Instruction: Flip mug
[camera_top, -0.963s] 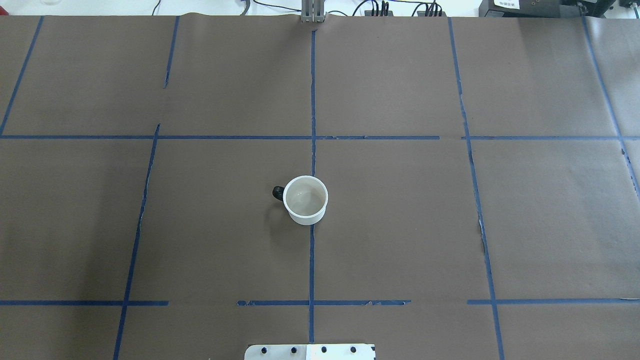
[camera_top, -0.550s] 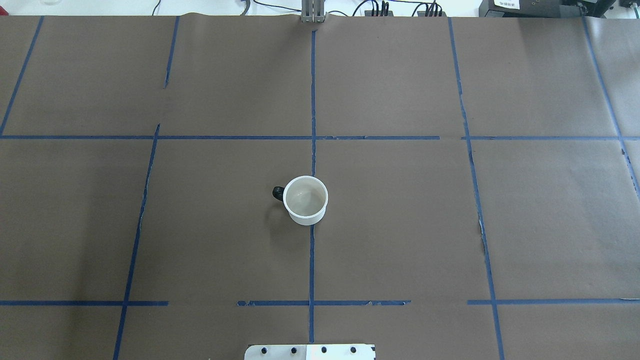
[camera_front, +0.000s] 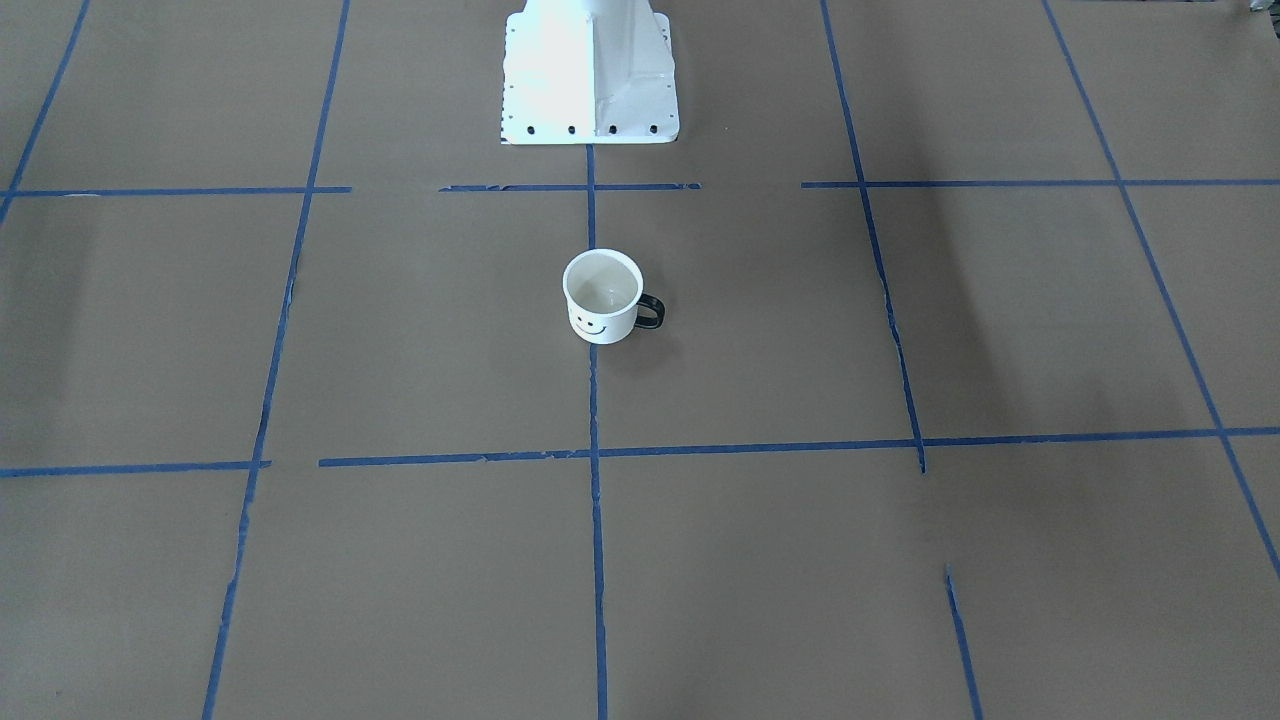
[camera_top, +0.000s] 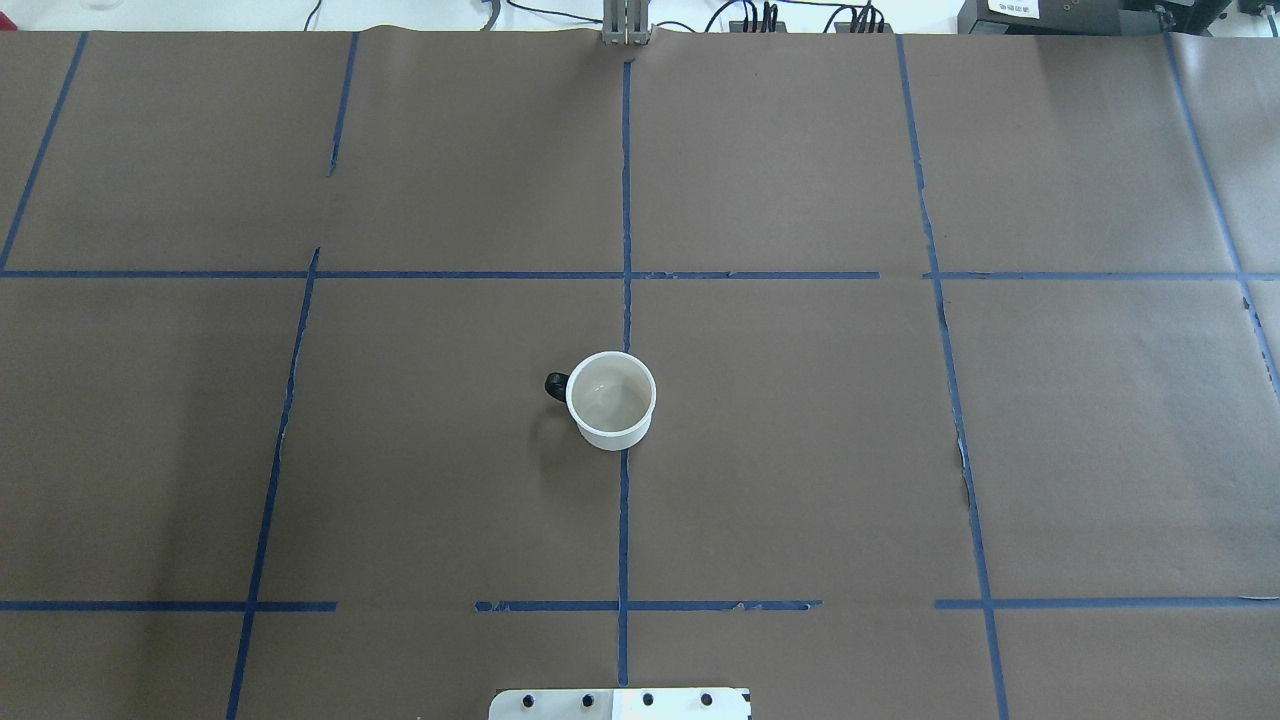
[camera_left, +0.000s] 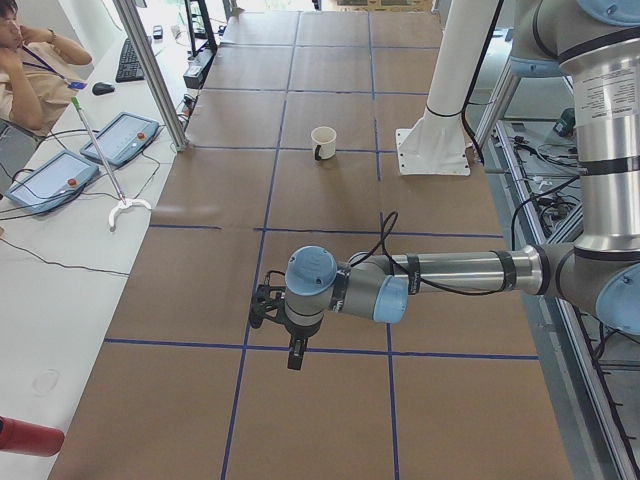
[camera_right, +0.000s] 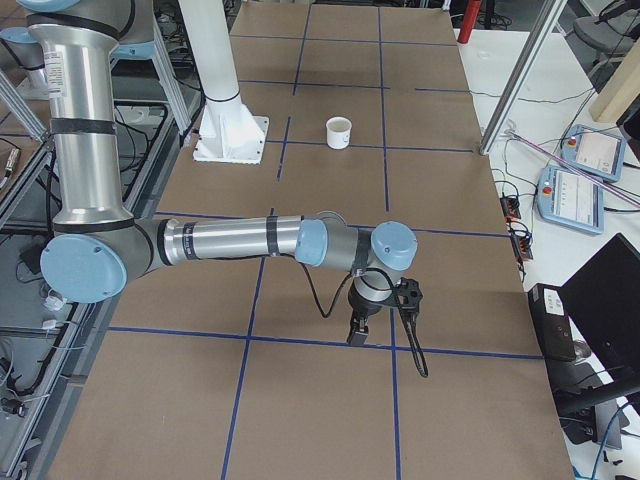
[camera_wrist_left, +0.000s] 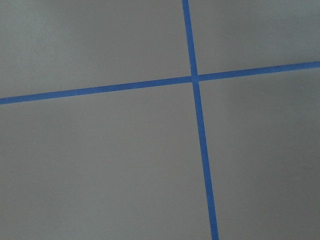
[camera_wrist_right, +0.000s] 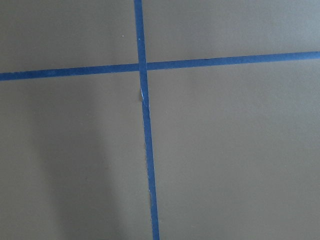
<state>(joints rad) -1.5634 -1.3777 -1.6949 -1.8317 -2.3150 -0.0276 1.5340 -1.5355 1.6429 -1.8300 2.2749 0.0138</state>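
The small white mug (camera_top: 611, 400) stands upright, mouth up, near the table's middle on the brown paper. Its black handle (camera_top: 555, 385) points to the overhead view's left. Its smiley face shows in the front-facing view (camera_front: 590, 325). The mug also shows in the left view (camera_left: 323, 142) and the right view (camera_right: 339, 131). My left gripper (camera_left: 293, 355) hangs over the table far from the mug, at my left end. My right gripper (camera_right: 358, 333) hangs far from it at my right end. I cannot tell whether either is open or shut. Both wrist views show only paper and tape.
Blue tape lines (camera_top: 625, 200) grid the brown paper. My white base plate (camera_front: 590, 100) stands at the table's near edge, close to the mug. A metal post (camera_left: 150, 75), control tablets (camera_left: 120, 137) and a seated person (camera_left: 30, 60) are beyond the far edge.
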